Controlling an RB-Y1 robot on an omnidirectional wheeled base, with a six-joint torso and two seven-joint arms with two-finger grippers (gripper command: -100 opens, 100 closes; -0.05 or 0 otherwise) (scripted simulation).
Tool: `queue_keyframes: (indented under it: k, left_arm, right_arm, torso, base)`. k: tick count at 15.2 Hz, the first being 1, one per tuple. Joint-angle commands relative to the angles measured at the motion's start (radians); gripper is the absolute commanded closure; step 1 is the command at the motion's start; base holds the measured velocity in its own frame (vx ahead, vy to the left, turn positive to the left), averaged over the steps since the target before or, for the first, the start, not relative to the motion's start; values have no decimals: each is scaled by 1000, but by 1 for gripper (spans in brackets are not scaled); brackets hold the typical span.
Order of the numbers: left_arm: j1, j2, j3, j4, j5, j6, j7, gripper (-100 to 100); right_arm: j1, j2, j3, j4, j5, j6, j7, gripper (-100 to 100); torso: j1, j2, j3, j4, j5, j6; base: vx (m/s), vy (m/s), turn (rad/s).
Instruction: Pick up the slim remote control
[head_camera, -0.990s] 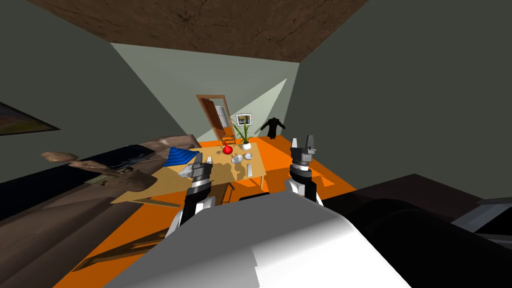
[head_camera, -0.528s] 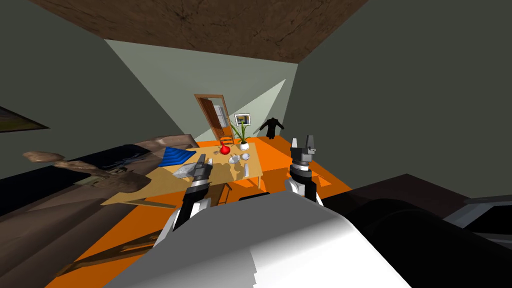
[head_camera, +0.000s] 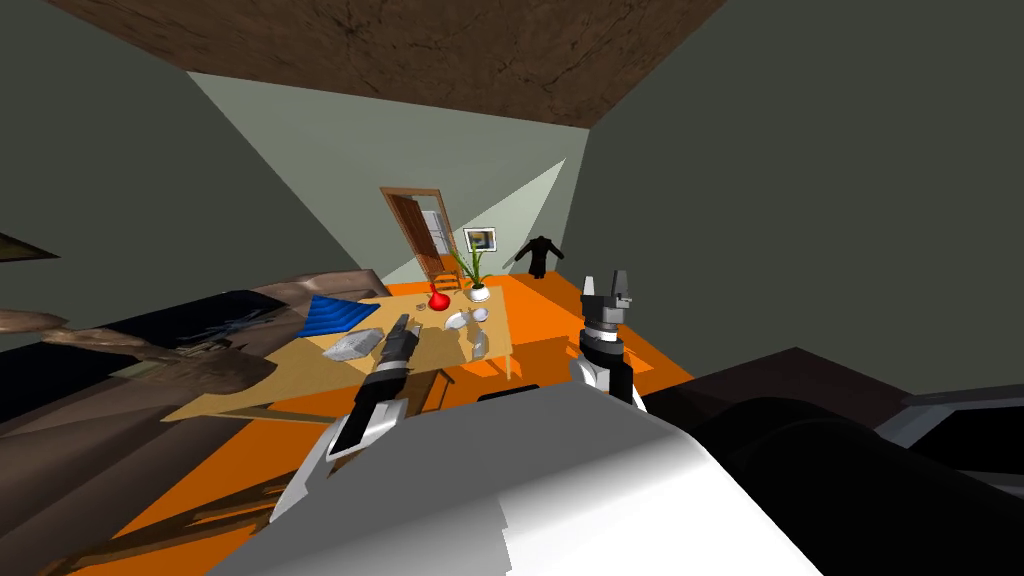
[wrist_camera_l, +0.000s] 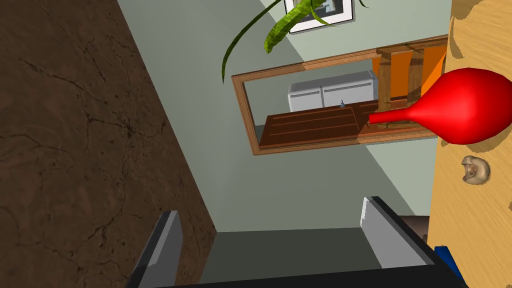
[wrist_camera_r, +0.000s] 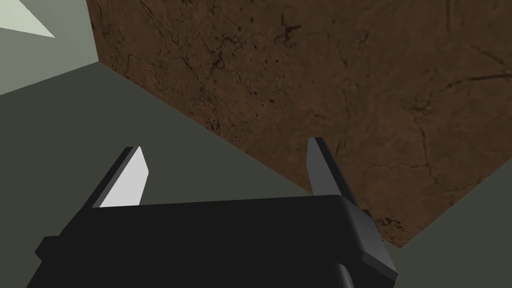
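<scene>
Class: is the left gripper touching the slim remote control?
Apart. The head view shows bare table between the left gripper and the remote control, and the left wrist view shows nothing between its open fingers.

The table (wrist_camera_l: 467, 235) shows pale matt wood grain, the red vase (wrist_camera_l: 465, 107) a smooth gloss, the door (wrist_camera_l: 310, 127) dark wood.

- Wore a white shell along the left forearm (head_camera: 372, 400), turning black toward the wrist.
- Had the right forearm (head_camera: 601, 345) ringed black, grey and white.
- Ended in thin grey blade fingers (wrist_camera_l: 162, 250) on dark boxes (wrist_camera_r: 215, 240).
</scene>
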Motion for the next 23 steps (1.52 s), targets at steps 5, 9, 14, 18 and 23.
queue_keyframes:
  k: [5, 9, 14, 18, 23]
  left_arm:
    - [-14, 59, 50, 77, 47, 130, 47, -100]
    - [-31, 97, 91, 143, 86, 227, 84, -100]
    - [-49, 131, 135, 213, 127, 325, 124, -100]
    - [-68, 161, 181, 286, 171, 407, 166, -100]
    - [-78, 174, 204, 324, 193, 492, 187, -100]
  right_arm:
    - [0, 0, 0, 0, 0, 0, 0, 0]
    - [0, 0, 0, 0, 0, 0, 0, 0]
    - [0, 0, 0, 0, 0, 0, 0, 0]
    - [0, 0, 0, 0, 0, 0, 0, 0]
    - [0, 0, 0, 0, 0, 0, 0, 0]
  torso:
    - [-2, 0, 0, 0, 0, 0]
    - [-2, -1, -1, 0, 0, 0]
    - [1, -1, 0, 0, 0, 0]
    - [2, -3, -1, -1, 0, 0]
    - [1, -3, -2, -1, 0, 0]
  base:
    - [8, -182, -26]
    - [27, -190, -28]
    - [19, -154, -26]
    - [52, -143, -23]
    - [50, -135, -18]
